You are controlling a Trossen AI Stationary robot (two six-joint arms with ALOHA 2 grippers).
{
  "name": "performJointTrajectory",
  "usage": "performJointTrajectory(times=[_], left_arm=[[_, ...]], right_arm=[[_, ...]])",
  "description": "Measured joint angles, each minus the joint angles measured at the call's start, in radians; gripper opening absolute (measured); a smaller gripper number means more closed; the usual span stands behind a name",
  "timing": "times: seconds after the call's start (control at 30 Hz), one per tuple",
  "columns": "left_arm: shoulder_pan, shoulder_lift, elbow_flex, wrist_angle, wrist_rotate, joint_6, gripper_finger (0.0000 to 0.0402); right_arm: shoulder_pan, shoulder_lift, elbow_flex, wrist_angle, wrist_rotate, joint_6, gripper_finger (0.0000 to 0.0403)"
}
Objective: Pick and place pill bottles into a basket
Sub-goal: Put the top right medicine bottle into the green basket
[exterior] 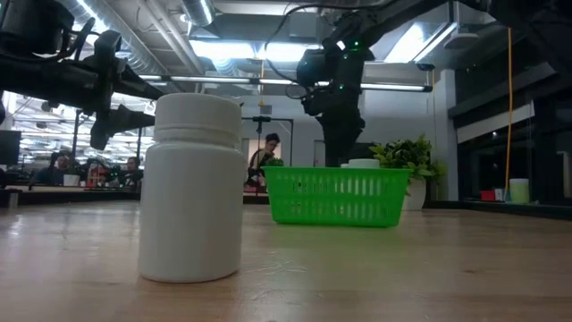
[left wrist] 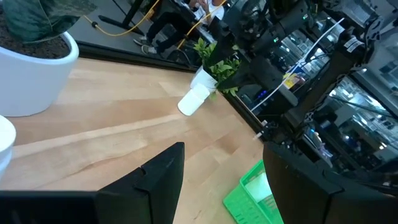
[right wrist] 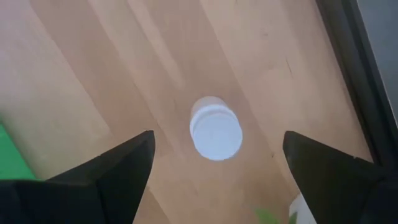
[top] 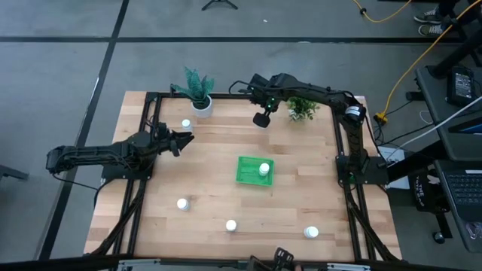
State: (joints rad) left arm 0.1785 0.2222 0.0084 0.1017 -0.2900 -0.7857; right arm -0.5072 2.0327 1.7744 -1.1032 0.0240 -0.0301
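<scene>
Pale wooden boards make up the table (top: 226, 181), and the right claw (right wrist: 214, 165) hangs above its far part with both dark fingers spread wide, holding nothing. Directly beneath it, framed in the gap between the fingers, a pill bottle (right wrist: 216, 128) stands upright with its white cap facing up. Judging by its look, this is a light, rigid plastic cylinder with a smooth, somewhat slippery wall, so the safest hold seems to be across the body just below the cap, fingers square to the sides. A little further from that claw, toward the table's middle, sits the green basket (top: 247, 179), already containing one bottle (top: 263, 169). Well beyond it, three more bottles (top: 230, 224) stand scattered along the near edge. Off toward the other side, the left claw (top: 184, 139) waits, also open and empty, with another bottle (top: 185, 123) just beside it and a potted plant (top: 198, 89) behind.
</scene>
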Motion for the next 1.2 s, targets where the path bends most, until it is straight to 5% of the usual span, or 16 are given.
performJointTrajectory(times=[0.9, 1.2], left_arm=[[0.0, 0.0, 0.0, 0.0, 0.004, 0.003, 0.0212], [0.0, 0.0, 0.0, 0.0, -0.008, 0.005, 0.0212]], right_arm=[[-0.006, 0.025, -0.135, 0.104, 0.0, 0.004, 0.0353], [-0.006, 0.024, -0.135, 0.1, 0.0, 0.004, 0.0274]])
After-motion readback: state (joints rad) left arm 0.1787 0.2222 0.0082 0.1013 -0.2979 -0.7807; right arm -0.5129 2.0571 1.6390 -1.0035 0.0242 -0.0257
